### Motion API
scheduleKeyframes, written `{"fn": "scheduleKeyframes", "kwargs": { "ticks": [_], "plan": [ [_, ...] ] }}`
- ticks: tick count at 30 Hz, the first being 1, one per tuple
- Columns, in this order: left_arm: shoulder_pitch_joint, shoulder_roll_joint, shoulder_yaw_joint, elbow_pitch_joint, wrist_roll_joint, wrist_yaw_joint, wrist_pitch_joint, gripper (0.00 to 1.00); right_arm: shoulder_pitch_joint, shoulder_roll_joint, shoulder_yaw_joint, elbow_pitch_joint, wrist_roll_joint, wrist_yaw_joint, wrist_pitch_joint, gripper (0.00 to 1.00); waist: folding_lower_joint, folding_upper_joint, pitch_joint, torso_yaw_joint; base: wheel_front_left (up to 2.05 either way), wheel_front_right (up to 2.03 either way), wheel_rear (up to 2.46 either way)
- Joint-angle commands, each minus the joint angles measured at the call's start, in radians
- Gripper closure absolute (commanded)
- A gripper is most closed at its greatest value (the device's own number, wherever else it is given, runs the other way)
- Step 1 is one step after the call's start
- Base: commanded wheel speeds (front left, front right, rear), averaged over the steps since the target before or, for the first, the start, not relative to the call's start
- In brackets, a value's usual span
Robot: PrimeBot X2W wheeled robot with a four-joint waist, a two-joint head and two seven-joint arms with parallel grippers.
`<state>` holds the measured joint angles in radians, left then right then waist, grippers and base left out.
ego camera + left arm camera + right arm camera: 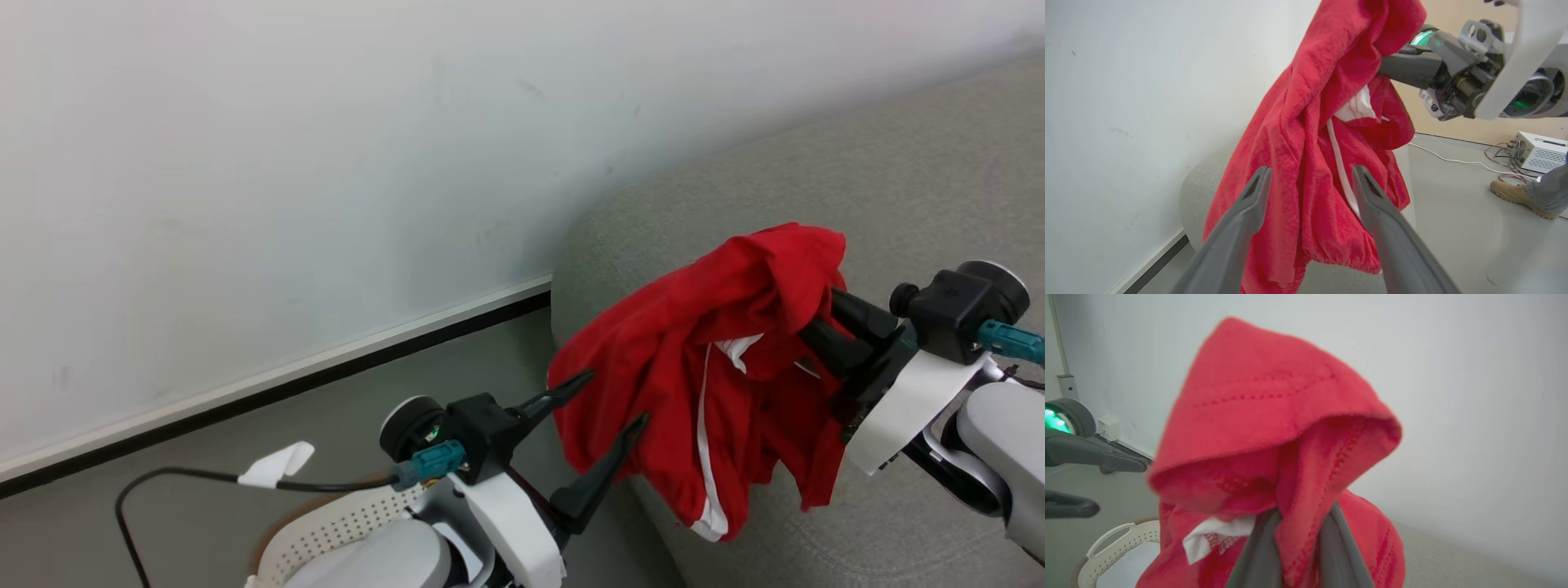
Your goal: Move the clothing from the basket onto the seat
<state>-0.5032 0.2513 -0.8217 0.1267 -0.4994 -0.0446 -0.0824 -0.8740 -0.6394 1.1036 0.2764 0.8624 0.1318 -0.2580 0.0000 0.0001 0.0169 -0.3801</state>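
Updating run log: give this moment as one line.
clothing: aloft by seat | right gripper: jaws shut on clothing | left gripper: jaws open

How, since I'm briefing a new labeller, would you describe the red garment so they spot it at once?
Find the grey sofa against the white wall. At its rounded end hangs the garment, pinched at the top by the right gripper, with the open left gripper beside it. Bright red crumpled fabric with a white stripe sets it apart from the grey and white around.
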Motion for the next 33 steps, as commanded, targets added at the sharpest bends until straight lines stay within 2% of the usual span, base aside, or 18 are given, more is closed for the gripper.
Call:
{"fn": "scheduleKeyframes", "kwargs": {
  "ticks": [1, 10, 18, 26, 33],
  "plan": [
    [-0.007, 0.003, 0.000, 0.001, 0.003, 0.000, -0.007, 0.00, 0.014, -0.006, -0.016, -0.004, -0.006, -0.002, -0.008, 1.00, 0.0000, -0.0001, 0.000, -0.026, 0.00, 0.00, 0.00],
    [-0.015, -0.001, -0.007, 0.004, 0.000, 0.002, -0.010, 0.00, 0.072, -0.025, -0.099, -0.021, -0.036, -0.002, -0.008, 1.00, 0.0000, -0.0001, 0.005, -0.072, 0.00, 0.00, 0.00],
    [-0.031, -0.002, -0.001, 0.001, -0.014, 0.006, -0.008, 0.00, 0.093, -0.004, -0.170, 0.029, -0.066, -0.002, -0.007, 1.00, 0.0000, -0.0001, 0.041, -0.070, 0.00, 0.00, 0.00],
    [-0.088, 0.009, -0.002, -0.020, 0.007, -0.003, 0.016, 0.00, -0.025, 0.030, -0.299, 0.155, -0.113, -0.002, -0.007, 1.00, 0.0000, -0.0001, 0.171, -0.009, 0.00, 0.00, 0.00],
    [-0.167, 0.016, -0.005, -0.043, 0.035, -0.015, 0.035, 0.00, -0.206, 0.000, -0.511, 0.307, -0.187, -0.002, -0.006, 1.00, 0.0000, -0.0001, 0.324, 0.080, 0.00, 0.00, 0.00]
  ]
}}
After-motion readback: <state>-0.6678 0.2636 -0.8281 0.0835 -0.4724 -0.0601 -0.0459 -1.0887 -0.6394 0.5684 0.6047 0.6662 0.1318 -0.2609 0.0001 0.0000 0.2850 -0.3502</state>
